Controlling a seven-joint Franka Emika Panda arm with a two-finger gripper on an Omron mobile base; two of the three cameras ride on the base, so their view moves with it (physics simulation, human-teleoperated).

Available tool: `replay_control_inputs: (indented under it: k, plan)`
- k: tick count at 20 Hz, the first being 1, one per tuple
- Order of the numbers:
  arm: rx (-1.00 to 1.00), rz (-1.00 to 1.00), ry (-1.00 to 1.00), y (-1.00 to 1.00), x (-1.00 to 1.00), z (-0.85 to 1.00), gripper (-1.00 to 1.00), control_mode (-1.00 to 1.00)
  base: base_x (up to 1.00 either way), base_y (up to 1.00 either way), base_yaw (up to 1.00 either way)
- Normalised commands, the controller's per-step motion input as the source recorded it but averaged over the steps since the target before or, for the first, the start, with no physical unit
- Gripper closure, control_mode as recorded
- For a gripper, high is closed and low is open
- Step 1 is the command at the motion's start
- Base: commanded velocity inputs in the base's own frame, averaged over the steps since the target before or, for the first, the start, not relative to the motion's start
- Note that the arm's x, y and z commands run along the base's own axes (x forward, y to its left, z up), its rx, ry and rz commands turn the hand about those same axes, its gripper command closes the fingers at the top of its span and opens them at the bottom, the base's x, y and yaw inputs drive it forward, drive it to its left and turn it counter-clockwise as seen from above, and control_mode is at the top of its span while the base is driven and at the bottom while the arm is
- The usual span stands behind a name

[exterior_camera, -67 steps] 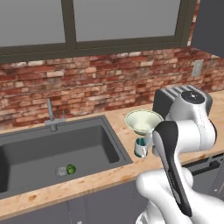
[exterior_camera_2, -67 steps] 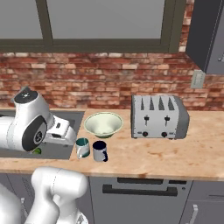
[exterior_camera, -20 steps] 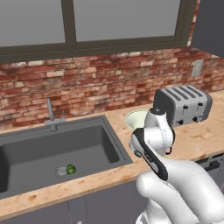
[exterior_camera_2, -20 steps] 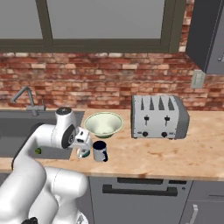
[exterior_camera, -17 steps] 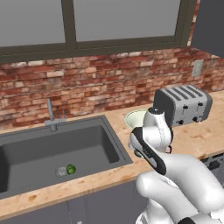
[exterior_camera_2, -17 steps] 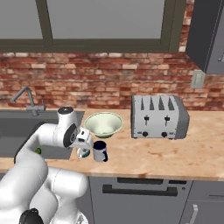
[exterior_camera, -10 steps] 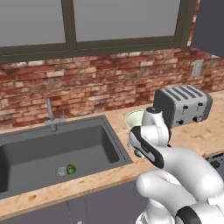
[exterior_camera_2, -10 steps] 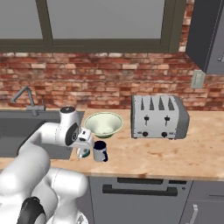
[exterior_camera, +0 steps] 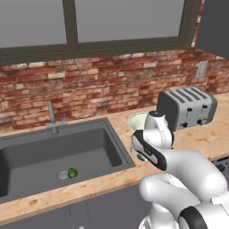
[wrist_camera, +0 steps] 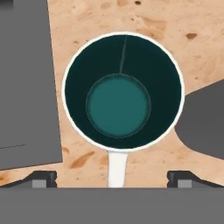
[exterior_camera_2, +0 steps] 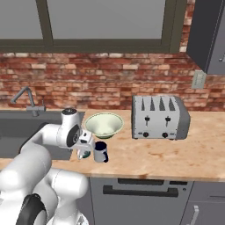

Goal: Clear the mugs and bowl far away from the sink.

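Hovering directly above the teal mug (wrist_camera: 122, 91) on the bench (wrist_camera: 183, 26), the tool (wrist_camera: 112, 177) stands with jaws spread, presumably so they can straddle its rim.

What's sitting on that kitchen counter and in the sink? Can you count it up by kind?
Mugs: 2 (teal-inside mug, navy-inside mug)
Bowl: 1
Toaster: 1
Small green thing in the sink: 1
Total: 5
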Motion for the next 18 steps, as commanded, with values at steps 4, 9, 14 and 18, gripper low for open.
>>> replay_control_inputs:
  k: [4,9,14,18]
  plan:
    - [0.00,0.00,0.00,0.00,0.04,-0.20,-1.00,-1.00,0.00,0.00,0.00]
    - [0.00,0.00,0.00,0.00,0.10,-0.32,-1.00,-1.00,0.00,0.00,0.00]
    - [0.02,0.00,0.00,0.00,0.01,-0.30,1.00,-1.00,0.00,0.00,0.00]
    - [0.04,0.00,0.00,0.00,-0.09,-0.19,1.00,-1.00,0.00,0.00,0.00]
